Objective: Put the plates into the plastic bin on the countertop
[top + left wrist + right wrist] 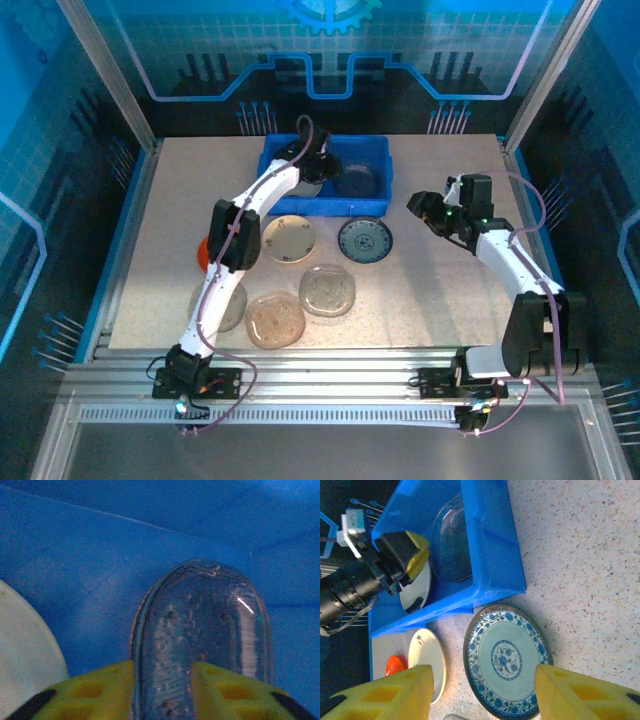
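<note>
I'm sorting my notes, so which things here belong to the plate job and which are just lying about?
Part of the job: blue bin, dark plate inside it, glass plate between the left fingers, cream plate, patterned plate, orange plate, glass plates on the countertop.

Just lying about: nothing loose; only cables and metal rails, which are fixtures.

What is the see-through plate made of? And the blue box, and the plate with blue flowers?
The see-through plate looks like glass: clear, bumpy, with a bright glint. The blue box looks like smooth, slightly shiny plastic, with molded ribs. The blue-patterned plate seems glazed ceramic: glossy, painted pattern, though it could be melamine.
</note>
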`<control>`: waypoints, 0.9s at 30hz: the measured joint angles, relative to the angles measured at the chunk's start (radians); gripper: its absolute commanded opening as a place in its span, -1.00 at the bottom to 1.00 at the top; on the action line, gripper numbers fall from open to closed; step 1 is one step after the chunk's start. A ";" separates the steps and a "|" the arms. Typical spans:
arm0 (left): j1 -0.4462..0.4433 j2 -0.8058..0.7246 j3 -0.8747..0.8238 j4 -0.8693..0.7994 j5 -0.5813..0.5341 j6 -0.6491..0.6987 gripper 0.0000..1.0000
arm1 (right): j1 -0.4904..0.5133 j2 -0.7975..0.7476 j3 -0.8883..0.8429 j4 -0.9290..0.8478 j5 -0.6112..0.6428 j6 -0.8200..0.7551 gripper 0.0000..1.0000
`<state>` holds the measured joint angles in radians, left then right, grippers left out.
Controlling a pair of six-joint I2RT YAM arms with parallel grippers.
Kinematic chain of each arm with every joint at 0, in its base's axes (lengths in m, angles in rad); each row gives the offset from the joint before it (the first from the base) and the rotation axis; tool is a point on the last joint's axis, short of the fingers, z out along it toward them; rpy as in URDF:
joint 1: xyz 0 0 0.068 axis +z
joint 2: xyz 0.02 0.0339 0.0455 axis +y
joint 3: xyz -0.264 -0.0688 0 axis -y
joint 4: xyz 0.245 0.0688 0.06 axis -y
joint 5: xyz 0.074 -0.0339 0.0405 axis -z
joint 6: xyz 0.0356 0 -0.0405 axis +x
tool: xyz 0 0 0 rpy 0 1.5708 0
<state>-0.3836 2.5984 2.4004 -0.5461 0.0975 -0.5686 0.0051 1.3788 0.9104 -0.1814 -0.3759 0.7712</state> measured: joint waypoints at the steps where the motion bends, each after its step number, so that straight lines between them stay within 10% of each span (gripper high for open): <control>1: -0.002 0.002 0.011 -0.003 0.000 0.001 -0.17 | 0.000 0.000 -0.002 -0.001 0.000 0.000 0.13; 18: -0.021 -0.078 -0.070 -0.031 -0.072 0.091 0.14 | 0.025 -0.038 -0.061 -0.004 0.027 -0.013 0.02; 27: -0.064 -0.538 -0.555 0.186 -0.023 0.092 0.17 | 0.057 -0.038 -0.148 0.018 0.039 -0.016 -0.02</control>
<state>-0.4473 2.0602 1.8450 -0.3603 0.0746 -0.4763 0.0620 1.3407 0.7620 -0.1635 -0.3374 0.7555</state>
